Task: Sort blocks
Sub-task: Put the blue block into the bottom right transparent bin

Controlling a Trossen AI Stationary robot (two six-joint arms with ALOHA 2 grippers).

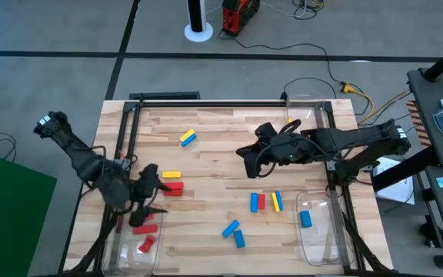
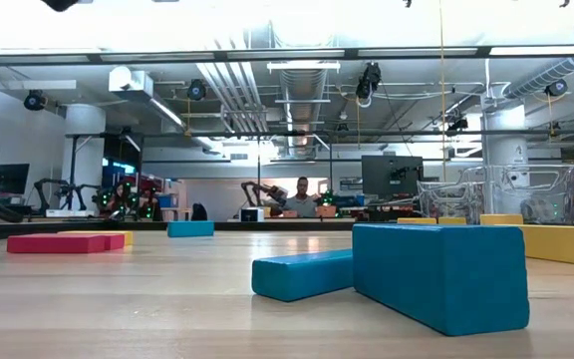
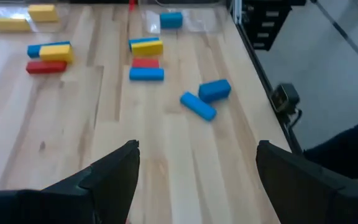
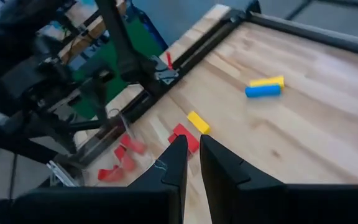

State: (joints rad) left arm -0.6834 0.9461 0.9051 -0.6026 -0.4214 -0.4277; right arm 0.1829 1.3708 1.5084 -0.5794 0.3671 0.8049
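No readable labels or writing. Blocks are small solid bricks in red, yellow, blue. Left end effector [image 1: 151, 201] sits over the desk's [image 1: 221, 154] left edge, fingers [image 3: 114, 174] spread wide, holding nothing; red blocks [image 1: 146, 244] lie in the left bin [image 1: 118, 250] below it, a yellow/red group [image 1: 172, 183] just beside. Yellow-blue pair [image 1: 188, 138] mid-desk. Two blue blocks [image 1: 234, 233] near the front edge. Right end effector [image 1: 246, 158] centre-desk, fingers nearly together, empty. One blue block [image 1: 305, 219] in the right bin [image 1: 318, 254].
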